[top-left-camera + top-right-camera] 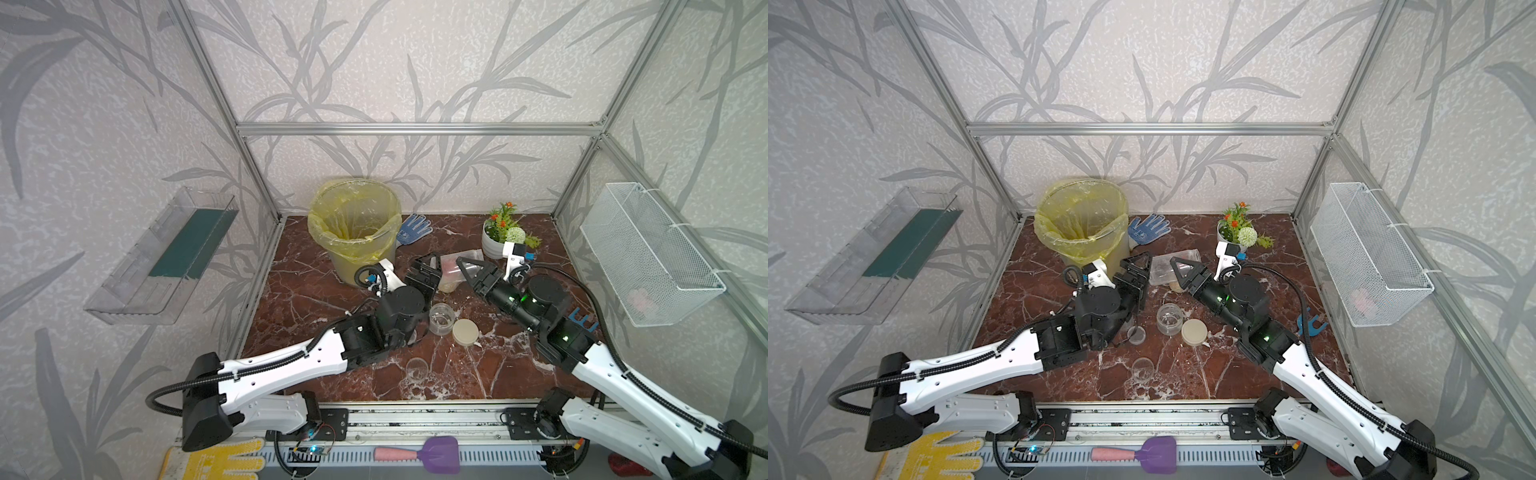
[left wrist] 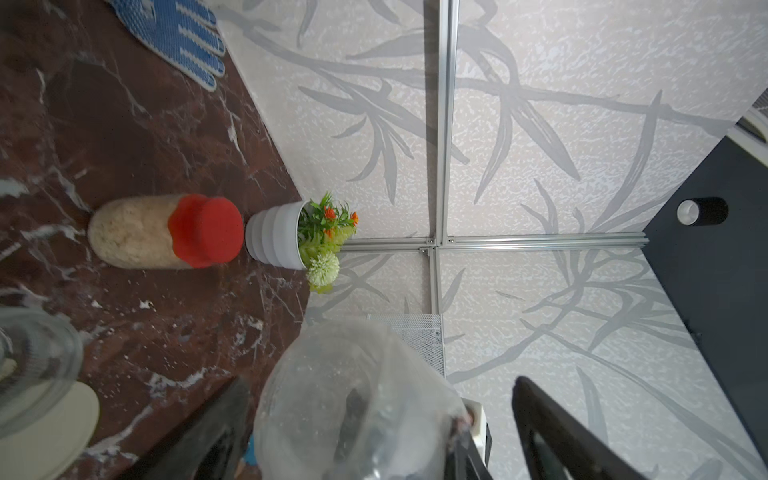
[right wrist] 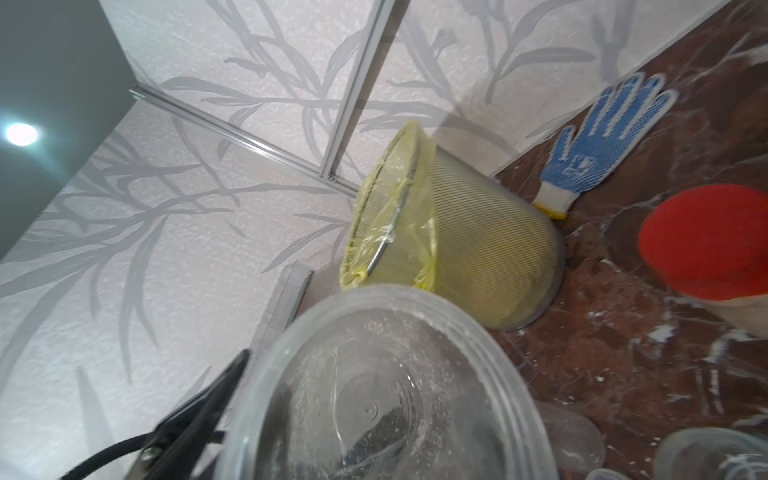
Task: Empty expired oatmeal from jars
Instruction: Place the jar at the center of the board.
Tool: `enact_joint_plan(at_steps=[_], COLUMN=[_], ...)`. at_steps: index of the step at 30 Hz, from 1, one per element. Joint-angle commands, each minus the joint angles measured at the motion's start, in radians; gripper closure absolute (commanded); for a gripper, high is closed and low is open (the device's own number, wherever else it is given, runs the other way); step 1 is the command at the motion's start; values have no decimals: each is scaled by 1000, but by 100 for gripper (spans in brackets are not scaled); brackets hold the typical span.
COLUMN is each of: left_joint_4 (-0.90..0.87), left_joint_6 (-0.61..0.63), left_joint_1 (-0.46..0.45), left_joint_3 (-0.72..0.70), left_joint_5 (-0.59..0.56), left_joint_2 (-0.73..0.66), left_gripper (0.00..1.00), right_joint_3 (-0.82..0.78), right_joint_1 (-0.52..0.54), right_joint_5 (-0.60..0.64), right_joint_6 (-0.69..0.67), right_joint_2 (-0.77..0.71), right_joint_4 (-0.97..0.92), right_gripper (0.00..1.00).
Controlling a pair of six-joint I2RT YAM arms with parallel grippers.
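Roughly half done, by my reading. The right gripper (image 1: 463, 266) is closed on a clear jar (image 1: 1167, 266), held sideways in the air just right of the bucket (image 1: 345, 262). The right wrist view shows only dust inside, so it looks emptied. The left gripper (image 1: 428, 266) brackets the same jar with its fingers spread wide and grips nothing. Under that jar, also right of the bucket, stands the red-capped jar (image 2: 166, 232), capped and packed with oatmeal (image 2: 124, 232), so that one is plainly left to do. Forward of the bucket, the squat jar (image 1: 441, 319) stands open and looks empty, its lid (image 1: 465, 331) lying just beside it. A small clear piece (image 1: 417, 369) further forward looks empty, but I cannot tell whether it is a jar or a lid. What the bucket holds cannot be made out
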Motion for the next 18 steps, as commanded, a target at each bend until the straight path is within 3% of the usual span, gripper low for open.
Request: enact_joint_plan(at_steps=[1,8,13,18], left_joint_4=[-134,-382,-742,-981], left_joint_6=[84,114,119,61], left_joint_1=[7,19,24,25], left_joint_3=[18,-20,-24,-93], left_joint_5=[-52,-132,-240,-307], left_joint_2=[-33,-181,-325,-459], left_gripper=[1,1,1,1], right_joint_3=[7,118,191,249], right_joint_1=[14,77,188,340], right_joint_5=[43,17,30,91], right_joint_6=[-85,-211,-350,-606], right_joint_2=[12,56,128,238], right_joint_4=[-32,-157,-255,-288], right_gripper=[77,77,78,80])
